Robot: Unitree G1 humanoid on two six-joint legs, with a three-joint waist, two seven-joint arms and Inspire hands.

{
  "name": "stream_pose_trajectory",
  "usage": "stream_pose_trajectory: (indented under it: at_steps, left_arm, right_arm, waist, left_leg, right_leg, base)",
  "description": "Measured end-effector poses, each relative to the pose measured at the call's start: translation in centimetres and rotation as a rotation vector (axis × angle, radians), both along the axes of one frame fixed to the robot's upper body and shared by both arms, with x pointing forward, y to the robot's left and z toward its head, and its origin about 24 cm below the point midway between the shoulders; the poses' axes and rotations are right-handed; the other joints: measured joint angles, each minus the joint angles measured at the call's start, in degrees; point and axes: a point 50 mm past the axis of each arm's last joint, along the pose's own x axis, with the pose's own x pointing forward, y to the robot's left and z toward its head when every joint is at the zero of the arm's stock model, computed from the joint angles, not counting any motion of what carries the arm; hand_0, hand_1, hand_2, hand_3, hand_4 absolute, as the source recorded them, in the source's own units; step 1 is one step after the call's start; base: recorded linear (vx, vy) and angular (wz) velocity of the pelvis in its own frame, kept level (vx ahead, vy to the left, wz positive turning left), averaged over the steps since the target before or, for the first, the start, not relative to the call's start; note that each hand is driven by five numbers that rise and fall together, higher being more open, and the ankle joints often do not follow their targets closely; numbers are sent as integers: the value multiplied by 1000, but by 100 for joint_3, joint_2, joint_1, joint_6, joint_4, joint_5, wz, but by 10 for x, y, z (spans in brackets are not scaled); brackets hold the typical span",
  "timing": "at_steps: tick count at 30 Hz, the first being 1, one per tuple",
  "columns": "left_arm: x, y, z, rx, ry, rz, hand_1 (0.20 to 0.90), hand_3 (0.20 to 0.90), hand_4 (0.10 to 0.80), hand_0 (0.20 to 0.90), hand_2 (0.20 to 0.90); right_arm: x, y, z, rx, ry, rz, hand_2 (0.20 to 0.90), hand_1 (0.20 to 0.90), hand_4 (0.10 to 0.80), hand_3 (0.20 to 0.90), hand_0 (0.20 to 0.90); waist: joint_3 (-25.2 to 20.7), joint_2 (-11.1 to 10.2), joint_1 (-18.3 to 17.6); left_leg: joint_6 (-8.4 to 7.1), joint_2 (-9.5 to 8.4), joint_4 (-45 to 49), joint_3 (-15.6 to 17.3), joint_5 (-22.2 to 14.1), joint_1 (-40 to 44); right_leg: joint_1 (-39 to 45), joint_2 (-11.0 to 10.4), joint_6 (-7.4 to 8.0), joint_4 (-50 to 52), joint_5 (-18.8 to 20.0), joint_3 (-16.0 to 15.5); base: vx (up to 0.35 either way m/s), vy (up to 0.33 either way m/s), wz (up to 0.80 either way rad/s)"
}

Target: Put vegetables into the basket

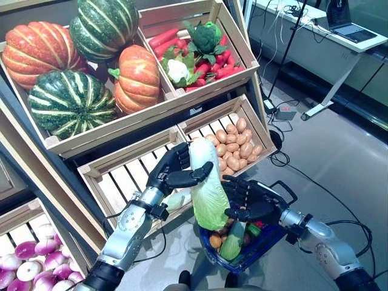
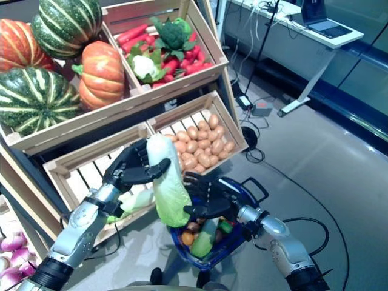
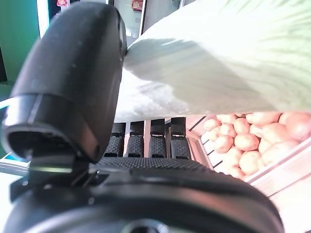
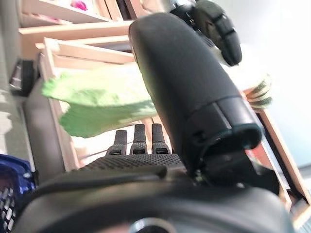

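Observation:
My left hand (image 1: 173,171) is shut on a Chinese cabbage (image 1: 208,188), white at the top and leafy green below. It holds the cabbage upright in front of the lower crate, its green end hanging over the blue basket (image 1: 267,239) on the floor. The cabbage also shows in the left wrist view (image 3: 218,63) against the thumb, and its green leaves show in the right wrist view (image 4: 97,99). My right hand (image 1: 251,199) is open just above the basket's rim, close beside the cabbage's lower end. In the basket lie a green cucumber-like vegetable (image 1: 232,244), an orange one (image 1: 216,240) and others.
The wooden vegetable stand (image 1: 127,124) with slanted crates rises behind and to the left. A crate of potatoes (image 1: 233,142) is right behind the cabbage. Grey floor (image 1: 339,163) lies to the right, with cables and a desk leg (image 1: 330,97) further back.

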Motion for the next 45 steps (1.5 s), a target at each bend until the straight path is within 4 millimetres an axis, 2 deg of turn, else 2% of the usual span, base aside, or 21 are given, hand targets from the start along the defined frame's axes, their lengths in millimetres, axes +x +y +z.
stream_pose_trajectory:
  at_steps: [8, 18, 22, 28, 38, 45]
  left_arm:
    - [0, 1, 0, 15, 4, -3, 300, 300, 400, 300, 300]
    - [-2, 0, -3, 25, 23, -28, 300, 300, 400, 300, 300]
    - [-2, 1, -3, 21, 25, -18, 300, 300, 400, 300, 300]
    - [-2, -3, 1, -8, 12, -1, 300, 300, 400, 300, 300]
    - [-3, -9, 7, -44, -14, 15, 300, 300, 400, 300, 300]
    - [-3, -10, 7, -57, -9, 13, 300, 300, 400, 300, 300]
  right_arm:
    - [5, 5, 1, -30, 55, 53, 900, 900, 800, 900, 900]
    - [9, 2, 4, -92, 92, 122, 900, 900, 800, 900, 900]
    - [9, 3, 2, -99, 103, 102, 900, 900, 800, 900, 900]
    - [8, 18, -10, -109, 139, 5, 900, 900, 800, 900, 900]
    - [9, 30, -17, -126, 176, -112, 900, 900, 800, 900, 900]
    - [3, 38, -22, -142, 221, -86, 900, 900, 800, 900, 900]
  waist:
    - [-49, 56, 8]
    - [-172, 54, 20]
    - [-212, 57, 17]
    - [-212, 58, -10]
    - [-230, 87, -32]
    - [-239, 103, -22]
  left_leg:
    - [2, -2, 0, 2, 2, 0]
    - [3, -3, 0, 3, 2, 1]
    - [3, -2, 0, 8, 2, 4]
    - [7, -5, -4, 44, 0, 23]
    - [7, -5, -4, 53, 0, 25]
    - [8, -5, -4, 60, 0, 19]
  right_leg:
    - [-1, -3, 4, 0, 3, 1]
    - [-2, -4, 5, 0, 2, 4]
    - [-2, -1, 5, 0, 3, 14]
    - [-7, 3, 10, 0, 10, 102]
    - [-13, 4, 11, 0, 10, 115]
    - [-23, 4, 11, 0, 10, 121]
  base:
    - [0, 0, 0]
    - [0, 0, 0]
    - [0, 0, 0]
    - [-3, 1, -3]
    - [0, 0, 0]
    - [0, 0, 0]
